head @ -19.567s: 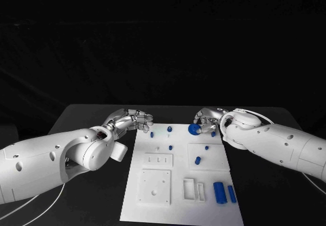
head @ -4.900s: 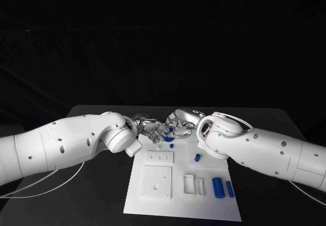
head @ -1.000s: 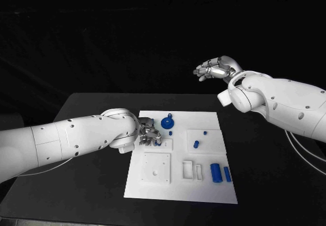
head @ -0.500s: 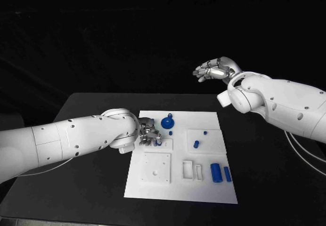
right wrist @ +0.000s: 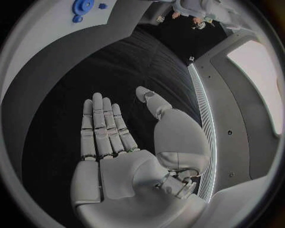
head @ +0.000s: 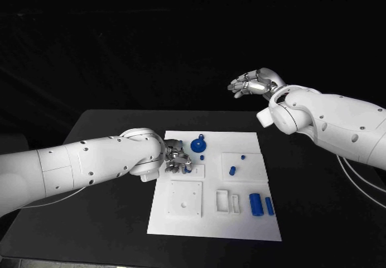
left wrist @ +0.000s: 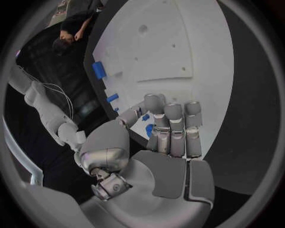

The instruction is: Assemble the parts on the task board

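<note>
The white task board (head: 211,220) lies mid-table. My left hand (head: 177,159) rests low on the board's left part; in the left wrist view this hand (left wrist: 169,142) has its fingers side by side and its thumb bent toward them, with a small blue peg (left wrist: 148,129) pinched between. A blue disc part (head: 198,147) sits just beyond it on the board. My right hand (head: 253,82) is raised high beyond the table's far edge, with its fingers together and nothing in it (right wrist: 118,142). Far off in the right wrist view lies the disc (right wrist: 83,5).
Two small blue pegs (head: 231,170) stand in the raised square on the board's right side. Two blue cylinders (head: 257,205) lie near its near right corner, next to white slotted blocks (head: 227,202). A square white plate (head: 184,198) sits near left. Black table (head: 105,234) surrounds the board.
Since about five seconds ago my right hand has left the disc and risen high off the board. The left hand has come down over the board's left part. Nothing moved in the last second.
</note>
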Controlling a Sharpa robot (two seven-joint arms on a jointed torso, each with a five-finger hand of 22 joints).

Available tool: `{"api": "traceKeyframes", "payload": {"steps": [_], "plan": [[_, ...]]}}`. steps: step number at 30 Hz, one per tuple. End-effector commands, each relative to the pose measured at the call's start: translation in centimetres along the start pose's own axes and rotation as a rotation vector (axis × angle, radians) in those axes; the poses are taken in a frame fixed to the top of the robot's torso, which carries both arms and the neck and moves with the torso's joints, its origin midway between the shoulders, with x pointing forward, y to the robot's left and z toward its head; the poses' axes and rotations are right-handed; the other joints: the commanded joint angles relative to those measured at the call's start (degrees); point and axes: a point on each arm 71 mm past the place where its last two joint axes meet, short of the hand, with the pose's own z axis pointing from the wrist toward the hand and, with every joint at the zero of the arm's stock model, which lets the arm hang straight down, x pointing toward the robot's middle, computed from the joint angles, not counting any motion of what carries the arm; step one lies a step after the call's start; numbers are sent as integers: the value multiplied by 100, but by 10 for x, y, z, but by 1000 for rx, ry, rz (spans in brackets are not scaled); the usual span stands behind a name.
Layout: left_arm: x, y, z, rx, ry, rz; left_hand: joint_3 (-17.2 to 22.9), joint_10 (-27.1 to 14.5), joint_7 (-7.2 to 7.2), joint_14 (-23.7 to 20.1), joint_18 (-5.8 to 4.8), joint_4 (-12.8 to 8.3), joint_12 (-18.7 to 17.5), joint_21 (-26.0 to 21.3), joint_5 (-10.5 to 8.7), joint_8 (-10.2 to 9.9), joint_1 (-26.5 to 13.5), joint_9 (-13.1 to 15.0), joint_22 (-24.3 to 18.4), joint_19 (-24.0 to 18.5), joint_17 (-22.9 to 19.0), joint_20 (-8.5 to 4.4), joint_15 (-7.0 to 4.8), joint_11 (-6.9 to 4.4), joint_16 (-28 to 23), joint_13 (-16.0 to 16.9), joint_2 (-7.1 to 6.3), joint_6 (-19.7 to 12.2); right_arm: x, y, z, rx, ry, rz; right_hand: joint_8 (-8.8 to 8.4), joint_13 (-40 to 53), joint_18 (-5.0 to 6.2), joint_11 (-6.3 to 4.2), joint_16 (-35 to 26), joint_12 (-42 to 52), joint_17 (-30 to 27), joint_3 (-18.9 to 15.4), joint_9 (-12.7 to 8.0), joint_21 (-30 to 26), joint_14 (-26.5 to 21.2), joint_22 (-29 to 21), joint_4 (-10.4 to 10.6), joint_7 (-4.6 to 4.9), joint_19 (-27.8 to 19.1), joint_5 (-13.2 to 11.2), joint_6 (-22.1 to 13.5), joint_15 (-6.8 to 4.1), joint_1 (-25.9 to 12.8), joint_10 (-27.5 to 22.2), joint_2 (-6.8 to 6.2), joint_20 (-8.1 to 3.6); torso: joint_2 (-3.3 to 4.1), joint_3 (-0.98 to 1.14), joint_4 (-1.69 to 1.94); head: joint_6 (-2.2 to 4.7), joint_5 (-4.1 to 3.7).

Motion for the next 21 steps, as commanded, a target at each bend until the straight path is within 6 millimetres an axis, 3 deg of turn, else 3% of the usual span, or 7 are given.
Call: {"api": "traceKeyframes", "payload": {"steps": [1,5,13,21], "plan": [[7,-3,1,17,44,28,-3,-110,-600,74,14,54,46,25,-42,10,-30,2,25,-45,-10,-747,-125,-132,46,-9,36,884,2,1,0,-4,16,-12,26,-7,-21,52,-28,-20,5,3,-10,-21,-8,5,-26,161,-44,9,-41,23,64,-3,4,-3,2,0,-2,-8,2],[7,-3,1,16,46,30,-6,-116,-611,75,18,118,100,43,-204,-2,-69,20,18,-48,-22,-750,-128,-142,93,-18,50,919,2,0,0,-4,17,-12,26,-10,-21,53,-30,-20,6,2,-11,-21,-9,6,-26,162,-45,9,-42,24,63,-3,5,-1,3,2,2,-13,7],[7,-2,0,14,45,38,-3,-110,-619,83,22,151,153,59,-263,-1,-88,39,15,-52,-28,-752,-128,-148,136,-20,56,960,4,-1,0,-1,23,-11,26,-32,-18,55,-42,-18,10,-1,-18,-25,-12,9,-27,164,-53,34,-44,27,65,-7,6,5,2,1,1,-24,13],[6,-2,0,11,28,73,44,-120,-631,87,33,114,227,93,-126,-8,-36,67,13,-50,-40,-758,-134,-161,196,-28,74,994,5,-2,0,0,26,-10,28,-52,-15,57,-52,-15,15,-4,-24,-28,-13,13,-28,165,-59,59,-45,30,67,-8,5,11,2,2,-1,-24,18]]}}
